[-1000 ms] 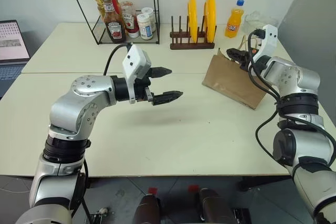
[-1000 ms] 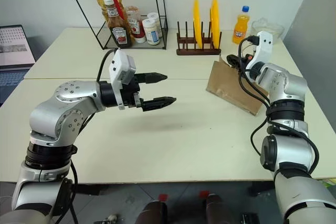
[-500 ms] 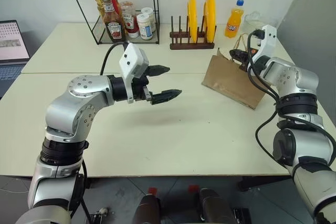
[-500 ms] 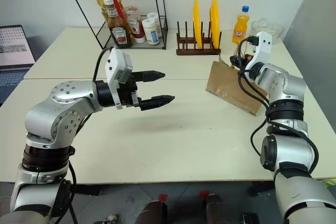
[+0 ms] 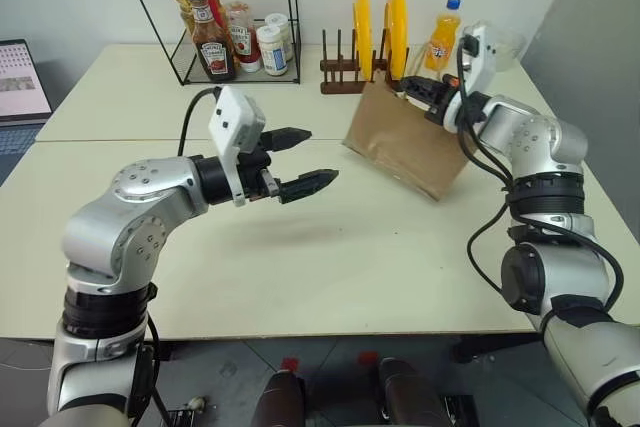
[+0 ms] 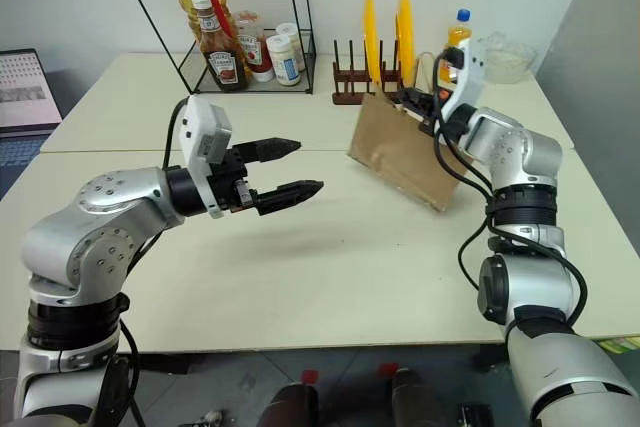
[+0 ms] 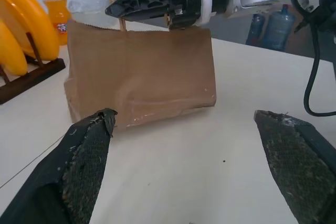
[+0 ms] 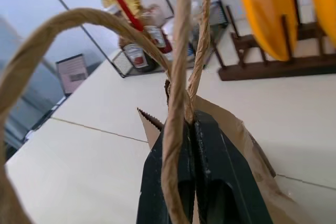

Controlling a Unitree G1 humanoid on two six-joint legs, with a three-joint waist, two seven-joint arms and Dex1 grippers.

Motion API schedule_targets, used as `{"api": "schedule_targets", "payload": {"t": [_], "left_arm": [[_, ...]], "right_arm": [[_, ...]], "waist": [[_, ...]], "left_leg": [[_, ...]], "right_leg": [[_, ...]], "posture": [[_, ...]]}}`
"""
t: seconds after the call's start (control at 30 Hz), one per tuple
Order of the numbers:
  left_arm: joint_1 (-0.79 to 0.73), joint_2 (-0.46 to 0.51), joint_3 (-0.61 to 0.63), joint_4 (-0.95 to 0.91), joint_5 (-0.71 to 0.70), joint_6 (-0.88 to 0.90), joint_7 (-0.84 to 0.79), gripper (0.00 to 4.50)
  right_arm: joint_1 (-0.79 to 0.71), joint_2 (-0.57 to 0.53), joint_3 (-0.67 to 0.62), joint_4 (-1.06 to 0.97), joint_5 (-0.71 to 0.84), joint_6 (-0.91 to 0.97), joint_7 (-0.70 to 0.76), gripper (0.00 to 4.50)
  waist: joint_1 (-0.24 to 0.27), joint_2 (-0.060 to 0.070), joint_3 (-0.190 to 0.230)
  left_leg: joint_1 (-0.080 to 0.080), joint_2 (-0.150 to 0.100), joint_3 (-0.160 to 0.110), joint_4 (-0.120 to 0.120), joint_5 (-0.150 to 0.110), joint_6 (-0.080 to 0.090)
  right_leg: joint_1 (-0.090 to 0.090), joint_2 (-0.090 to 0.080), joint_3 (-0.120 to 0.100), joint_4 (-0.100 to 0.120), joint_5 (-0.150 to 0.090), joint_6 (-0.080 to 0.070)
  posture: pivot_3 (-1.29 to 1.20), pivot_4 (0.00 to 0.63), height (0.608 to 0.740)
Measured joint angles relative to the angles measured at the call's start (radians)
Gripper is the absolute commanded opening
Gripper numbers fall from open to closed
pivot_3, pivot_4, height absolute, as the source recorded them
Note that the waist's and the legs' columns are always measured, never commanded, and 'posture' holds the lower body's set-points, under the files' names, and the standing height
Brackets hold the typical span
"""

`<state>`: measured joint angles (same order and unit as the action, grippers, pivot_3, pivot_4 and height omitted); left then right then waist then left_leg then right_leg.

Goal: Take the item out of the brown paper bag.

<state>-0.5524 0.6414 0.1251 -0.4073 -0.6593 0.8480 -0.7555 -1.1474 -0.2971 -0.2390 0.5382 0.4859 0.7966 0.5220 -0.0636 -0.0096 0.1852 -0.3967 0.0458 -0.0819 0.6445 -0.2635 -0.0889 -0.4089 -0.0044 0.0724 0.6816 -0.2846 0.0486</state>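
The brown paper bag (image 5: 398, 143) hangs tilted over the right half of the table, its lower end near the tabletop. My right gripper (image 5: 412, 94) is shut on its top edge. In the right wrist view the black fingers (image 8: 210, 150) pinch the rim at the base of a tan loop handle (image 8: 181, 51). My left gripper (image 5: 320, 155) is open in mid-air over the table's middle, pointing at the bag from a short distance. In the left wrist view the bag (image 7: 142, 72) lies ahead between its spread fingers (image 7: 86, 153). The item is hidden.
A wire rack (image 5: 240, 72) with a ketchup bottle (image 5: 213, 39), an oil bottle and jars stands at the back left. A wooden rack of yellow plates (image 5: 378, 32) and an orange soda bottle (image 5: 445, 37) stand just behind the bag. A laptop (image 5: 20, 77) sits far left.
My right gripper has shut on the bag's top edge and drawn the bag up and to the left, toward the table's middle. The left gripper has stayed open, nearly in place.
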Motion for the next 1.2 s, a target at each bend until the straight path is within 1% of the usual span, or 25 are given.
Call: {"api": "schedule_targets", "payload": {"t": [0.13, 0.3, 0.5, 0.6, 0.73, 0.93, 1.2], "left_arm": [[0.049, 0.0, 0.043, -0.049, -0.03, 0.025, 0.058, 4.5], [0.139, 0.001, 0.125, -0.108, -0.067, 0.044, 0.13, 4.5], [0.27, 0.017, 0.242, -0.189, -0.106, 0.061, 0.203, 4.5], [0.343, 0.017, 0.297, -0.211, -0.113, 0.061, 0.234, 4.5], [0.392, 0.015, 0.318, -0.271, -0.148, 0.061, 0.278, 4.5], [0.454, 0.01, 0.318, -0.313, -0.171, 0.06, 0.333, 4.5], [0.454, 0.028, 0.318, -0.313, -0.187, 0.039, 0.35, 4.5]], "right_arm": [[-0.026, 0.058, 0.058, 0.003, -0.001, -0.02, 0.043, 0.09], [-0.07, 0.124, 0.145, 0.074, -0.03, -0.097, 0.153, 0.09], [-0.166, 0.209, 0.219, 0.269, -0.09, -0.291, 0.31, 0.09], [-0.197, 0.239, 0.229, 0.372, -0.121, -0.379, 0.374, 0.09], [-0.221, 0.274, 0.241, 0.484, -0.163, -0.466, 0.438, 0.09], [-0.223, 0.319, 0.25, 0.589, -0.231, -0.559, 0.45, 0.09], [-0.232, 0.35, 0.262, 0.646, -0.314, -0.661, 0.368, 0.09]], "waist": [[0.0, 0.0, 0.0], [-0.002, 0.0, 0.0], [-0.004, 0.0, 0.0], [-0.003, -0.001, 0.001], [0.001, -0.003, 0.002], [0.001, -0.003, 0.002], [0.001, -0.003, 0.002]], "left_leg": [[0.0, 0.0, -0.001, 0.0, 0.0, 0.0], [0.0, 0.0, -0.001, 0.0, 0.0, 0.0], [0.0, 0.0, -0.001, 0.0, 0.0, 0.0], [0.0, 0.0, -0.001, 0.0, 0.0, 0.0], [0.0, 0.0, -0.001, 0.0, 0.0, 0.0], [0.0, 0.0, -0.001, 0.0, 0.0, 0.0], [0.0, 0.0, -0.001, 0.0, 0.0, 0.0]], "right_leg": [[0.0, 0.0, -0.001, 0.0, 0.0, 0.0], [-0.001, 0.0, -0.001, 0.0, 0.0, 0.0], [-0.001, 0.0, -0.001, 0.0, 0.0, 0.0], [-0.001, 0.0, -0.001, 0.0, 0.0, 0.0], [0.0, 0.0, -0.001, 0.0, 0.0, 0.0], [-0.001, 0.0, -0.001, 0.0, 0.0, 0.0], [0.0, 0.0, -0.001, 0.001, 0.0, 0.0]], "posture": [[0.0, 0.15, 0.74], [0.0, 0.15, 0.74], [0.0, 0.15, 0.74], [0.0, 0.15, 0.74], [0.0, 0.15, 0.74], [0.0, 0.15, 0.74], [0.0, 0.15, 0.74]]}}
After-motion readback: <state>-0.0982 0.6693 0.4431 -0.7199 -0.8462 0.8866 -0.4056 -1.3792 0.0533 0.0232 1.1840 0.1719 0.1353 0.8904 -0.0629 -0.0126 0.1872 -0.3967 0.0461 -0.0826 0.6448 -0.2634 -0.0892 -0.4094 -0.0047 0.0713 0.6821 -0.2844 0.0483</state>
